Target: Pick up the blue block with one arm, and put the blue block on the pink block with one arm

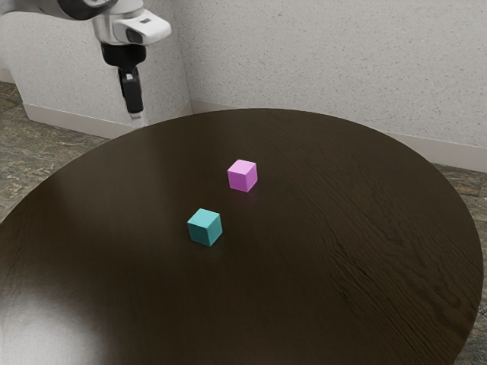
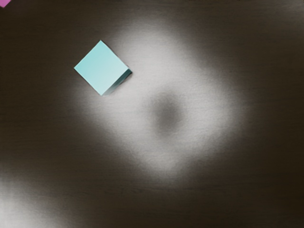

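exterior view: pincer empty, above tbl

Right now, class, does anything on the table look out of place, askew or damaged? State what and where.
Nothing stands out. The blue block and pink block sit flat on the table, apart and intact. The gripper hangs above the table's edge at the exterior view's left, clear of both.

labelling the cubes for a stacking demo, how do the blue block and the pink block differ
Colour: the blue block is teal, the pink block pink. Place: the blue block sits nearer the camera, toward the exterior view's left; the pink block farther back. Both are like-sized cubes resting flat on the table, apart.
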`<state>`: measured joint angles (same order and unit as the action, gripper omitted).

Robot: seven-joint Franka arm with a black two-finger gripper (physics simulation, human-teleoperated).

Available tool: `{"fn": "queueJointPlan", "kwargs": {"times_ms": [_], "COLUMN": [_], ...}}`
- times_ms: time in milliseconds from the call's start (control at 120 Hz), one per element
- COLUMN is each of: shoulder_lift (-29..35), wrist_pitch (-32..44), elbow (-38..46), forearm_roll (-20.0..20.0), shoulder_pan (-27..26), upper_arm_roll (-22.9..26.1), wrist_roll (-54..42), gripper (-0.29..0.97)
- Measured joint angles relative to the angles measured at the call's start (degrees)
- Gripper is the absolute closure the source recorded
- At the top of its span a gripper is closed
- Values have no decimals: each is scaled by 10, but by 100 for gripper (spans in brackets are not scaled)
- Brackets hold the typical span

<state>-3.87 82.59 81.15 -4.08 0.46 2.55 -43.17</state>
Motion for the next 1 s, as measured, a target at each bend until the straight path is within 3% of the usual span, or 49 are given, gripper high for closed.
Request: {"fn": "queueJointPlan", "kwargs": {"times_ms": [200, 283, 408, 1000], "shoulder_lift": [19, 61, 109, -58], "wrist_pitch": [11, 26, 129, 385], "elbow": [15, 99, 267, 300], "forearm_roll": [6, 22, 29, 26], "shoulder_pan": [0, 1, 8, 3], "upper_arm_roll": [1, 1, 1, 3], "wrist_roll": [-38, -49, -93, -322], "gripper": [0, 0, 0, 0]}}
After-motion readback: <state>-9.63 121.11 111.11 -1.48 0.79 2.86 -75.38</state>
